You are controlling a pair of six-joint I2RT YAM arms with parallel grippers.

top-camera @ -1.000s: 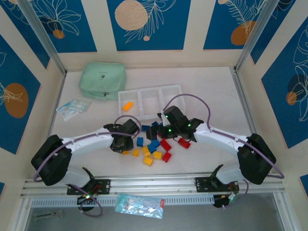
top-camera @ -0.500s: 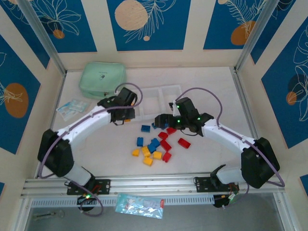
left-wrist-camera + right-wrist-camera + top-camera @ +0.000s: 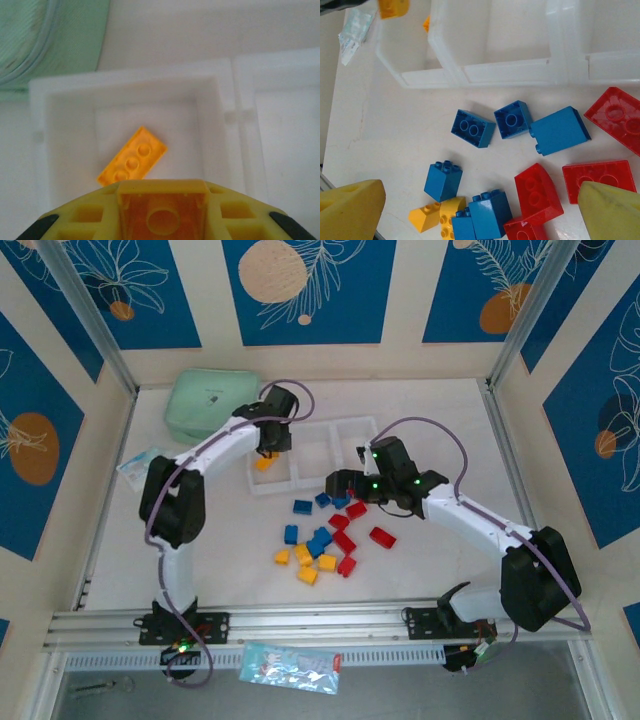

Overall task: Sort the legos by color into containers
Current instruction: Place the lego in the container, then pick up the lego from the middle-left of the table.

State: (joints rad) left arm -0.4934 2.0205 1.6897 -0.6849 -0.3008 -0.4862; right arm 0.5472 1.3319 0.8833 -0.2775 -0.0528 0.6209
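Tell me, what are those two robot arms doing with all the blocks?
They are sorting bricks by color into a white tray. The left arm's fingers hold a yellow-orange brick above the tray's left compartment, where one orange brick lies. The right arm's fingers are open above the pile of red, blue and yellow bricks waiting on the table.
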